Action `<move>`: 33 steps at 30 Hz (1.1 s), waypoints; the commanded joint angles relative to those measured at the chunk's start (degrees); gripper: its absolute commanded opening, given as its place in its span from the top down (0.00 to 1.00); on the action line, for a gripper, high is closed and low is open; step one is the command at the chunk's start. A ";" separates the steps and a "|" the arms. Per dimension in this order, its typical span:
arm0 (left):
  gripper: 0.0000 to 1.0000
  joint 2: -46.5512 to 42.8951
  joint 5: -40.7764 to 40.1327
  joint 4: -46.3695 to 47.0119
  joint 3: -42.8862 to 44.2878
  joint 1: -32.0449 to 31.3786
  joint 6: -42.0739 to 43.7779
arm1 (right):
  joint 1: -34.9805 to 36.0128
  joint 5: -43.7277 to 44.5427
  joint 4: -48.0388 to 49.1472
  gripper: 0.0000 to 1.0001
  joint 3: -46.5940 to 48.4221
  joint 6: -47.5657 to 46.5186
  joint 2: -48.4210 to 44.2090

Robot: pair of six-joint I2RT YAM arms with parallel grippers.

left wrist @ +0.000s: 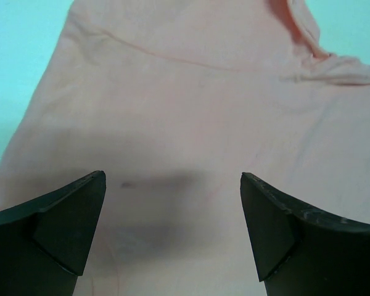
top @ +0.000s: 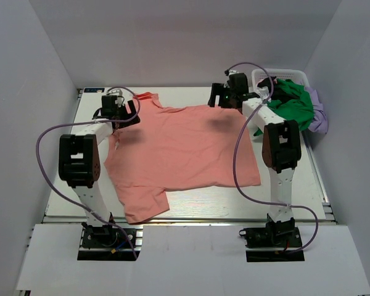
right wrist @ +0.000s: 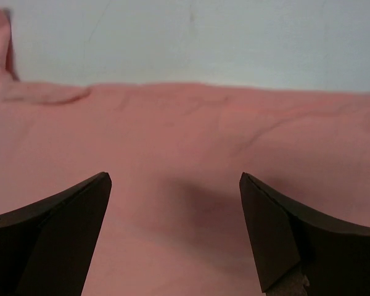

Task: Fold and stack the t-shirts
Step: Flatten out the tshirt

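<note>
A salmon-pink t-shirt (top: 185,148) lies spread flat on the table, one sleeve at the near left. It fills the left wrist view (left wrist: 197,111) and the right wrist view (right wrist: 191,154). My left gripper (top: 131,119) hovers open over the shirt's far left part; its jaws (left wrist: 172,228) are wide apart and empty. My right gripper (top: 217,97) hovers open over the shirt's far right edge; its jaws (right wrist: 176,228) are wide apart and empty. A bright green shirt (top: 293,103), a lilac one (top: 317,117) and a dark one (top: 265,83) lie heaped in the basket.
A white lattice basket (top: 282,75) stands at the far right corner, behind the right arm. White walls close in the table on the left, back and right. Bare table (top: 290,179) shows to the right of the pink shirt and along the far edge.
</note>
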 commanded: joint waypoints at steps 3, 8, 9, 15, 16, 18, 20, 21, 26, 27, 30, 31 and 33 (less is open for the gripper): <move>0.00 6.24 3.95 -0.04 5.70 0.25 -1.00 | 0.18 2.82 -4.70 0.10 -10.47 1.79 -6.20; 0.00 13.35 3.86 -2.58 11.66 0.25 -1.18 | 0.27 8.97 -12.61 0.10 -6.45 2.33 -1.30; 0.00 14.67 3.17 -3.29 12.99 0.25 -1.17 | 0.09 9.06 -13.22 0.10 -4.18 2.41 -0.40; 0.00 27.50 -0.26 -13.90 31.43 0.25 0.06 | -0.35 9.68 -20.78 0.10 8.04 4.61 10.12; 0.00 31.78 -0.88 -15.15 34.42 0.25 0.67 | -0.43 9.50 -21.14 0.10 9.37 4.53 11.11; 0.00 35.94 -0.88 -17.26 43.38 0.25 1.38 | -0.52 7.59 -21.32 0.10 14.45 4.44 14.17; 0.00 41.54 0.08 -18.76 51.18 0.25 1.38 | -0.96 5.91 -20.71 0.10 18.32 4.70 17.35; 0.00 43.15 0.78 -18.77 53.32 0.25 1.38 | -1.22 4.94 -19.83 0.10 20.61 4.70 19.01; 0.00 46.86 4.83 -12.71 60.98 0.25 1.38 | -2.72 -3.14 -12.97 0.10 25.64 3.91 22.28; 0.00 45.99 4.83 -11.48 61.68 0.25 1.38 | -2.37 -3.85 -10.88 0.10 25.73 2.69 21.06; 0.00 42.65 5.36 -9.98 61.69 0.25 2.51 | -1.93 -2.80 -9.80 0.10 24.85 -1.00 17.11; 0.00 40.98 5.36 -9.98 61.69 0.25 3.04 | -2.02 -3.41 -9.54 0.10 24.68 -3.27 14.75; 0.00 34.75 5.36 -9.98 60.72 0.25 3.66 | -1.76 -4.47 -10.41 0.10 22.84 -4.43 9.13</move>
